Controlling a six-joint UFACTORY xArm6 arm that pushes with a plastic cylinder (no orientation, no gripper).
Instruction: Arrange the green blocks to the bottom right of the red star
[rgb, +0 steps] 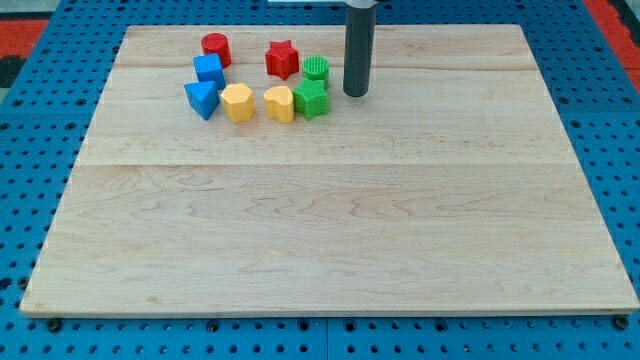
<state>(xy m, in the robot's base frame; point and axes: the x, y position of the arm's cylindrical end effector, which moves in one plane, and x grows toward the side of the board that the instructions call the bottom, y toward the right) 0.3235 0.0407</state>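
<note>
Camera view: my tip (356, 94) rests on the desk (330, 230) near the view's top, just to the view's right of the two green blocks and apart from them. As an end effector it is a bare rod, so it neither clenches nor grasps anything.

The red star (282, 59) has the round green block (316, 69) touching or nearly touching its right side, with the second green block (311, 99) just below, against a yellow block (279, 103).

Both greens seem almost placed. I judge a gentle nudge downward on the round one would suffice, steering clear of the star. No brand, label or writing shows.
</note>
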